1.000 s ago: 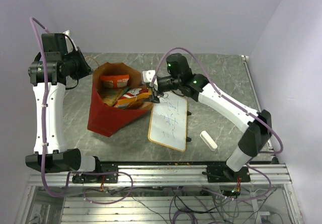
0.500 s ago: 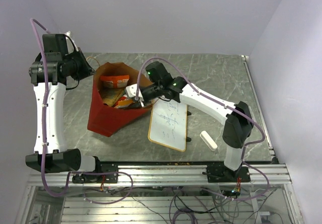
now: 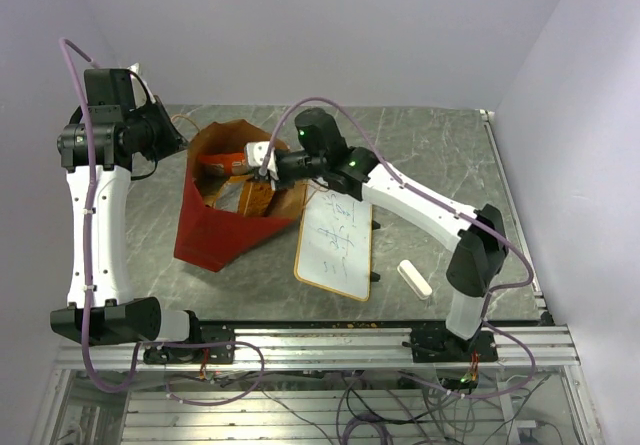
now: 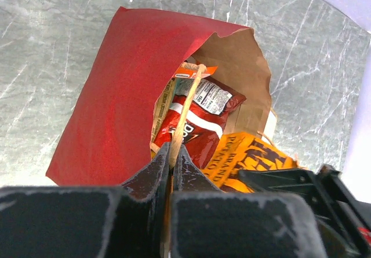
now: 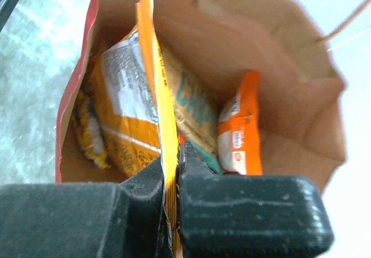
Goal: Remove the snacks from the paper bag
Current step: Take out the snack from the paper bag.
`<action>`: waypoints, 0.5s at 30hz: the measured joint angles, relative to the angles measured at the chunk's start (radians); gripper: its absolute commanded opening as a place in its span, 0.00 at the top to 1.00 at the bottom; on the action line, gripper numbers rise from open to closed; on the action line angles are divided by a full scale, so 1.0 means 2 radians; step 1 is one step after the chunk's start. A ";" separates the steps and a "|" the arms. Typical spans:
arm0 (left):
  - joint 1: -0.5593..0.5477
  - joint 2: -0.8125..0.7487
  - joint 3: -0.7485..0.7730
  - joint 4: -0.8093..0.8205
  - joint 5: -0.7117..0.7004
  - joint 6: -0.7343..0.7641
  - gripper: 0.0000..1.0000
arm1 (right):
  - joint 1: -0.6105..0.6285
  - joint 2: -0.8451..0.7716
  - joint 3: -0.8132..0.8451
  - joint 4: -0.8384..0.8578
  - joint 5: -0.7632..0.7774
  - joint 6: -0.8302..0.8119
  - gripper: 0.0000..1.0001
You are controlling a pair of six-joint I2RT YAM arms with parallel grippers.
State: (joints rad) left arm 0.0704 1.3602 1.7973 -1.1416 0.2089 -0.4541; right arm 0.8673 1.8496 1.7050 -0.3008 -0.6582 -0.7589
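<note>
The red paper bag (image 3: 212, 233) lies on the table with its brown-lined mouth toward the back. My left gripper (image 3: 184, 145) is shut on one of the bag's string handles, holding the mouth up. Inside the bag lie snacks: a red packet (image 4: 194, 124), a yellow-orange chip packet (image 4: 255, 153), an orange packet (image 5: 240, 130) and a tan packet with teal lettering (image 5: 194, 110). My right gripper (image 3: 263, 163) reaches into the mouth from the right. It is shut on the thin edge of the yellow-orange packet (image 5: 133, 107), which stands between its jaws.
A wood-framed whiteboard (image 3: 335, 240) lies just right of the bag, under my right arm. A white eraser block (image 3: 414, 278) sits further right. One of the bag's string handles (image 5: 348, 20) is in my left gripper, the other is at its right rim. The table's metal rail (image 3: 330, 345) runs along the near edge.
My right gripper moved left from the whiteboard's top edge into the bag's mouth and shut on the yellow-orange packet. The bag's mouth stayed about where it was. The left gripper kept its hold.
</note>
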 measured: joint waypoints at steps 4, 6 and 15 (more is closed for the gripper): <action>0.000 0.000 0.000 0.000 -0.002 -0.002 0.93 | 0.000 -0.027 -0.001 0.041 0.023 0.036 1.00; 0.000 0.000 0.000 0.000 -0.004 -0.003 0.93 | 0.000 -0.044 -0.001 0.060 0.033 0.047 1.00; 0.000 0.000 0.000 -0.005 -0.023 -0.005 0.93 | -0.002 -0.115 -0.007 0.106 0.086 0.067 1.00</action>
State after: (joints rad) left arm 0.0704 1.3602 1.7977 -1.1511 0.1627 -0.4637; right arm 0.8631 1.6203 1.6913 -0.0895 -0.4858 -0.6250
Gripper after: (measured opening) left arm 0.083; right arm 0.006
